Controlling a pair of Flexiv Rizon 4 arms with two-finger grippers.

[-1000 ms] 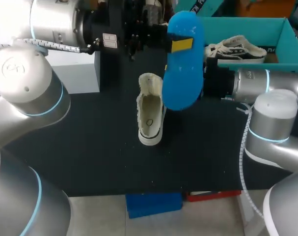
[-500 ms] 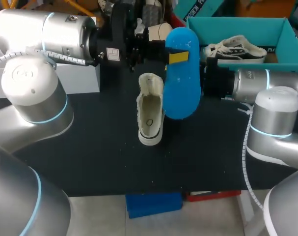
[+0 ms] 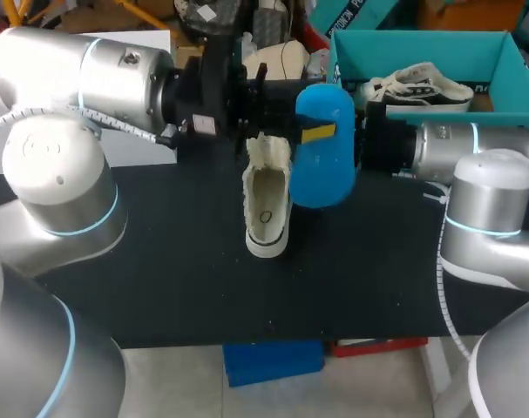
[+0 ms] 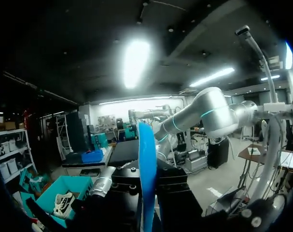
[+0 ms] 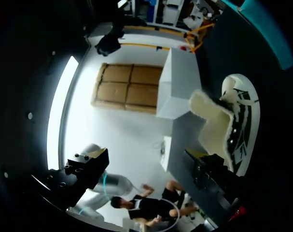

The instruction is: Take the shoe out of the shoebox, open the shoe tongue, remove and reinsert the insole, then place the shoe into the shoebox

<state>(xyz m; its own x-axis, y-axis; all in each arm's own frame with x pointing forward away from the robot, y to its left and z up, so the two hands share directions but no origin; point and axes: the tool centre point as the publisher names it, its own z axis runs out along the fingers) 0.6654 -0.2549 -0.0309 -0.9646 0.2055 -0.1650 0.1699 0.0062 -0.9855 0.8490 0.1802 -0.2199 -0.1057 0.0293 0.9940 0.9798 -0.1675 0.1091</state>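
The left gripper [image 3: 319,132] clamps the blue insole [image 3: 327,174] upright above the table [image 3: 159,261]; the left wrist view shows only its thin edge. The shoe [image 3: 266,205] stands just beside it on the table, its tongue end farthest from me. The right gripper [image 3: 370,139] is open.

head view: evenly lit | wrist views: dark surrounds, overhead glare

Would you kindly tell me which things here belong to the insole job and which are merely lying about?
In the job: white shoe on the table; blue insole, held by the left claw; teal shoebox.
Lying about: second shoe in the shoebox; white box.
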